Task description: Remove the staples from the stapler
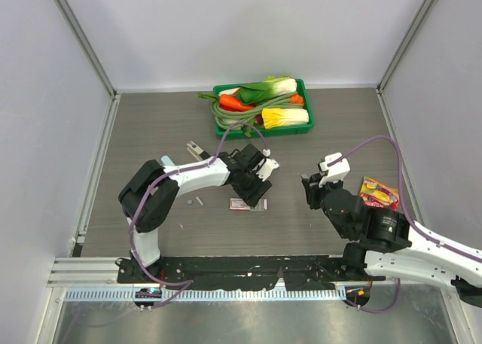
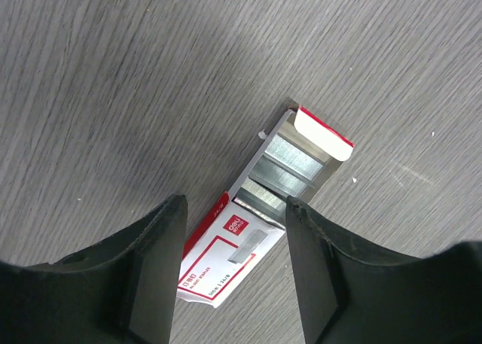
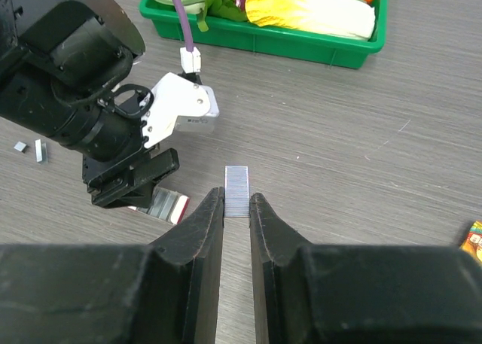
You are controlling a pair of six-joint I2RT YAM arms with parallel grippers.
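The stapler [image 1: 197, 150] lies on the table behind the left arm, away from both grippers. My right gripper [image 3: 236, 201] is shut on a short grey strip of staples [image 3: 236, 182], held high above the table; from above this gripper [image 1: 310, 190] is right of centre. My left gripper [image 2: 235, 205] stands open above a red-and-white staple box [image 2: 226, 261], whose flap is open on rows of staples [image 2: 290, 163]; nothing is between its fingers. Two loose staple bits [image 1: 194, 202] lie left of the box [image 1: 242, 204].
A green tray [image 1: 309, 122] of toy vegetables stands at the back centre. A colourful snack packet [image 1: 378, 193] lies right of my right gripper. The left arm's wrist and white camera mount [image 3: 181, 107] sit to the left of the right gripper.
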